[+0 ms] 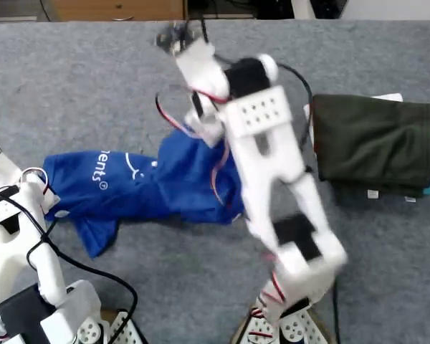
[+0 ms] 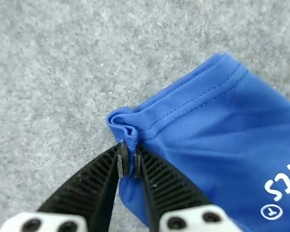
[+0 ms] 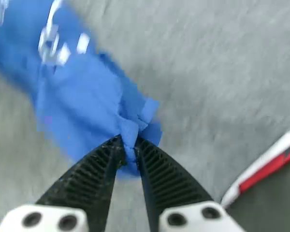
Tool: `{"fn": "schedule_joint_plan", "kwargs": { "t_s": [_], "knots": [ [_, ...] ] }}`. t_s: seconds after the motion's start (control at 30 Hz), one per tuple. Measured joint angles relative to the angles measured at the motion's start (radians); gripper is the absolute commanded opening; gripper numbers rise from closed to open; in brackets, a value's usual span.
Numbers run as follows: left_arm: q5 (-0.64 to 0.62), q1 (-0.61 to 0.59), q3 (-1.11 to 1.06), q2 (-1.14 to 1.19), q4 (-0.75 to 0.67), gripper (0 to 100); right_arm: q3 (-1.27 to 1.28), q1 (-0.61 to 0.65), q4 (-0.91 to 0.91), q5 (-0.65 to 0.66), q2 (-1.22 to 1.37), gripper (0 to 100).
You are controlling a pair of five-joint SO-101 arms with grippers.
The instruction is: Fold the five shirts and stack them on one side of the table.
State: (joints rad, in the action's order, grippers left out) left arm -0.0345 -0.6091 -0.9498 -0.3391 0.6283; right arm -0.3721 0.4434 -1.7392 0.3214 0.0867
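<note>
1. Grey felt covers the table (image 1: 93,86). It looks rough, so I think cloth dragged over it can catch and wrinkle.
2. At 8 o'clock the left gripper (image 2: 128,162) is pressed together on a gathered fold of cloth at the hem. Even such a bite may slip out if the 2 arms pull apart.
3. From 9 o'clock to the centre lies the blue shirt (image 1: 150,190), bunched and twisted, with 1 sleeve trailing toward 7 o'clock. A fold made in this state would probably come out crooked.
4. Near the centre the right gripper (image 3: 128,145) pinches a small crumpled tuft of the same shirt. It may lift only 1 layer.
5. At 3 o'clock the stack of folded shirts (image 1: 373,143), dark green on top, sits well apart from the blue one. A wide swing of the right arm could disturb it.
</note>
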Motion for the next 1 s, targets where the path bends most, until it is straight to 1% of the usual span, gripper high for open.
{"fn": "schedule_joint_plan", "kwargs": {
  "t_s": [0.13, 0.23, 0.37, 0.43, 0.47, 0.57, 0.63, 0.7, 0.77, 0.83, 0.9, 1.0],
  "knots": [
    [0.000, 0.000, 0.000, 0.000, 0.000, 2, 0.480, -0.040, 0.144, 0.092, -0.316, 1.6],
    [0.000, 0.000, 0.000, 0.000, 0.000, 2, 0.841, -0.048, 0.273, 0.161, -0.542, 1.6],
    [0.000, 0.000, 0.000, 0.000, 0.000, 2, 1.244, -0.051, 0.410, 0.221, -0.793, 1.9],
    [0.000, 0.000, 0.000, 0.000, 0.000, 2, 1.378, -0.051, 0.420, 0.247, -0.888, 6.9],
    [0.000, 0.000, 0.000, 0.000, 0.000, 2, 1.416, -0.051, 0.416, 0.253, -0.928, 12.0],
    [0.000, 0.000, 0.000, 0.000, 0.000, 2, 1.462, -0.051, 0.351, 0.259, -1.031, 27.9],
    [0.000, 0.000, 0.000, 0.000, 0.000, 2, 1.462, -0.051, 0.315, 0.262, -1.097, 32.7],
    [0.000, 0.000, 0.000, 0.000, 0.000, 2, 1.459, -0.051, 0.302, 0.262, -1.146, 30.6],
    [0.000, 0.000, 0.000, 0.000, 0.000, 2, 1.419, -0.051, 0.290, 0.262, -1.162, 25.4],
    [0.000, 0.000, 0.000, 0.000, 0.000, 2, 1.347, -0.051, 0.269, 0.259, -1.155, 19.5],
    [0.000, 0.000, 0.000, 0.000, 0.000, 2, 1.246, -0.063, 0.238, 0.215, -1.122, 15.4],
    [0.000, 0.000, 0.000, 0.000, 0.000, 2, 1.091, -0.086, 0.221, 0.144, -1.005, 16.8]
  ]
}}
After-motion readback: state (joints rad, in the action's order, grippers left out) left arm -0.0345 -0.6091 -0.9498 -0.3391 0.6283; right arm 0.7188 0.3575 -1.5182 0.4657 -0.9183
